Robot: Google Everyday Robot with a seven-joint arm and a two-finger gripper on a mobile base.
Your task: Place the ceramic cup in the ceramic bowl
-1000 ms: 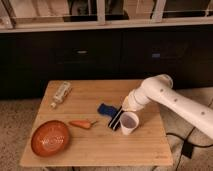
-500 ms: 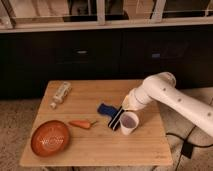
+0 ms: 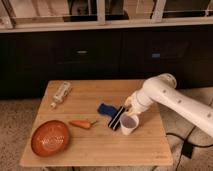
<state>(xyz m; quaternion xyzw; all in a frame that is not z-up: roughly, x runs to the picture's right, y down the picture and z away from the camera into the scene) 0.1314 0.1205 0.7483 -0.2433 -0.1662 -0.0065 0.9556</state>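
Observation:
The small white ceramic cup (image 3: 129, 123), pale purplish inside, stands upright on the wooden table right of centre. My gripper (image 3: 121, 119) is at the end of the white arm (image 3: 165, 95), which reaches in from the right. It is right at the cup's left side and rim. The orange-red ceramic bowl (image 3: 50, 138) sits at the table's front left corner, far to the left of the cup, with nothing in it.
An orange carrot (image 3: 81, 123) lies between the bowl and the cup. A blue object (image 3: 104, 108) lies just left of the gripper. A clear glass bottle (image 3: 61, 93) lies on its side at the back left. The wooden table (image 3: 100, 150) has dark cabinets behind it.

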